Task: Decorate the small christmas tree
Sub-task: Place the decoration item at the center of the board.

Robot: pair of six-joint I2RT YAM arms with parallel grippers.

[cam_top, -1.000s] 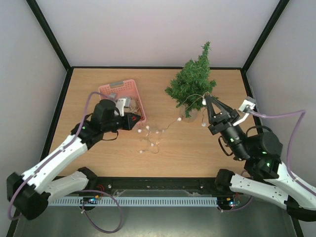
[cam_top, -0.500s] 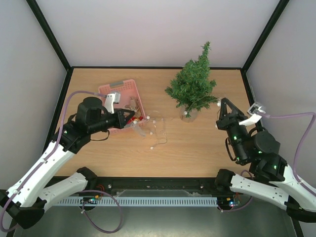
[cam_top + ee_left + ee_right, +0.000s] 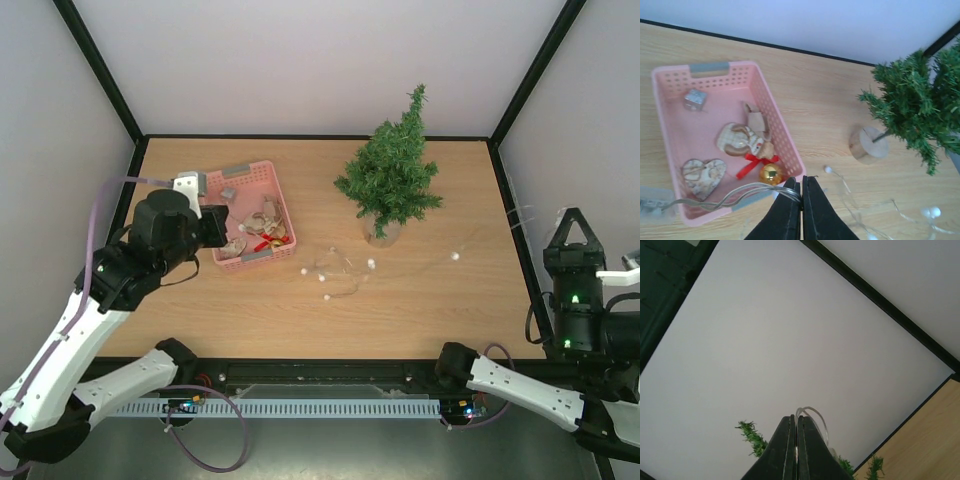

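Both arms have drawn apart; the left end effector point(image 3: 801, 182) and right end effector point(image 3: 796, 421) each pinch the thin wire string of white bulbs point(image 3: 371, 264) trailing before the bushy dark-green small christmas tree point(image 3: 392, 175).

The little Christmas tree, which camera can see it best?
The top camera: it shows the whole tree, pointy tip down to pot. The left wrist camera catches only its lower branches and round base, cut off at the right edge. The right wrist camera shows just a few green tips at the bottom.
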